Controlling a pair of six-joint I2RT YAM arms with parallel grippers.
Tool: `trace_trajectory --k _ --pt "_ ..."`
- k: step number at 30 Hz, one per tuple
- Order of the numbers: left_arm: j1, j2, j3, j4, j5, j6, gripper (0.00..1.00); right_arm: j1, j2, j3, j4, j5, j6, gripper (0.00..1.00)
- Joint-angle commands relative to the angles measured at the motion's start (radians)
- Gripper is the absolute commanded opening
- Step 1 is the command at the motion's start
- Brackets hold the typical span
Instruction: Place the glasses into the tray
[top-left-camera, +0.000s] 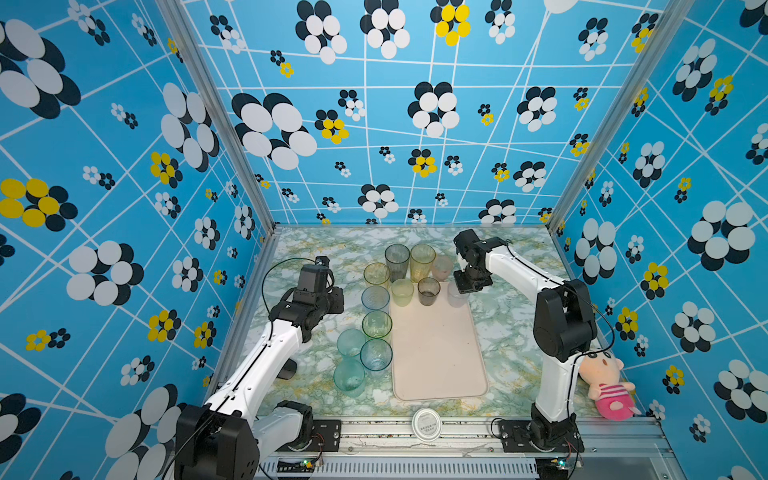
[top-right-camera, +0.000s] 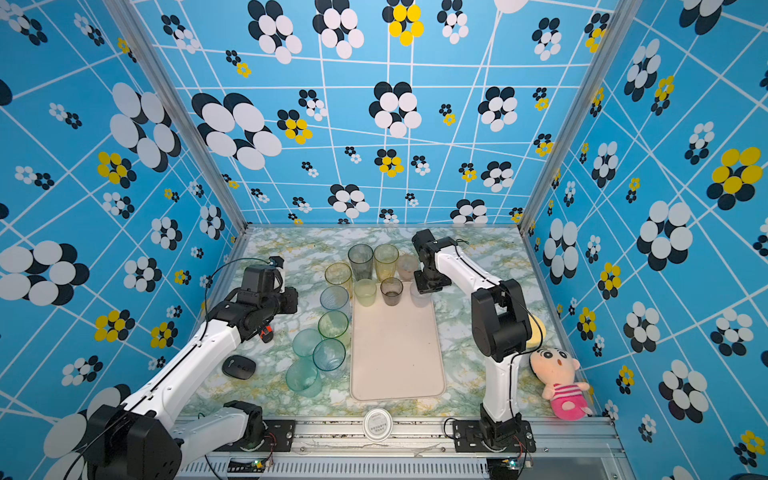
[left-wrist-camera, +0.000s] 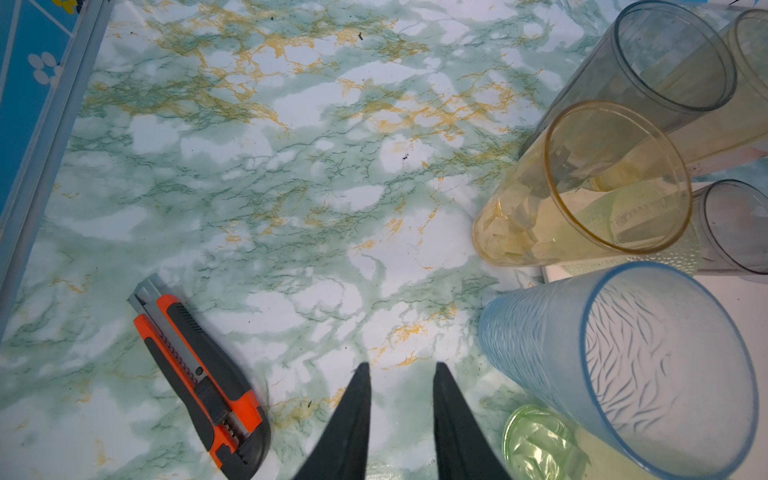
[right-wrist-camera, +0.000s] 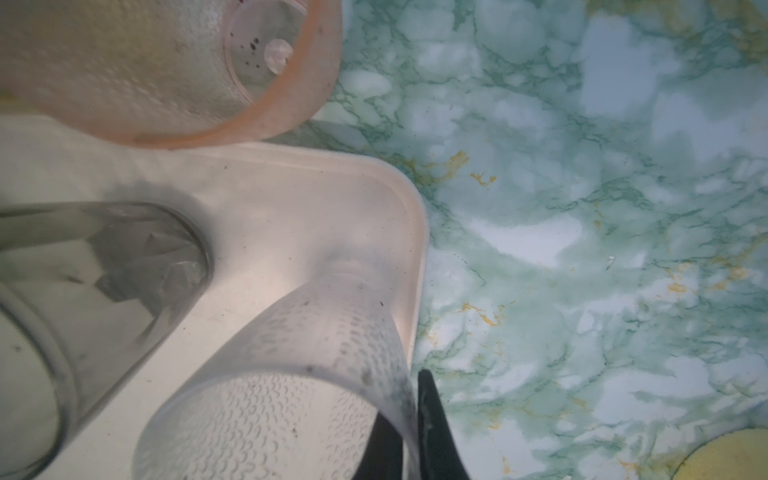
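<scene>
Three floral walls (top-left-camera: 374, 124), marble top (top-left-camera: 503, 328); left claw (left-wrist-camera: 402, 368) spread, right claw (right-wrist-camera: 405, 399) pinching clear glass (right-wrist-camera: 291, 374).

White arm shells (top-left-camera: 559, 386) with small dark screws, bulky black joints (top-left-camera: 565, 320), thin black cables (top-left-camera: 291, 259) (one loops at the left arm's (top-left-camera: 257, 365) twelve o'clock), tapered black fingers (left-wrist-camera: 353, 428).

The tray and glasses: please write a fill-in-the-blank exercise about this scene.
1. The right gripper is shut on the wall of the ___ glass.
2. This glass is at a ___ of the tray.
3. The left gripper is open and holds ___.
4. The knife near it is dark grey and ___.

Missing words: clear; corner; nothing; orange.
</scene>
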Motion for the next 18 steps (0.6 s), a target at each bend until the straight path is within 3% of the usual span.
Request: trace_trajectory --k 1,18 --pt "0.005 0.015 0.015 -0.007 0.003 0.006 0.28 0.003 0.015 0.015 0.022 -0.004 0.019 0.00" --pt "0.007 0.016 0.009 -0.006 0.003 0.008 0.28 0.003 0.051 0.027 0.042 -0.001 0.026 0.00"
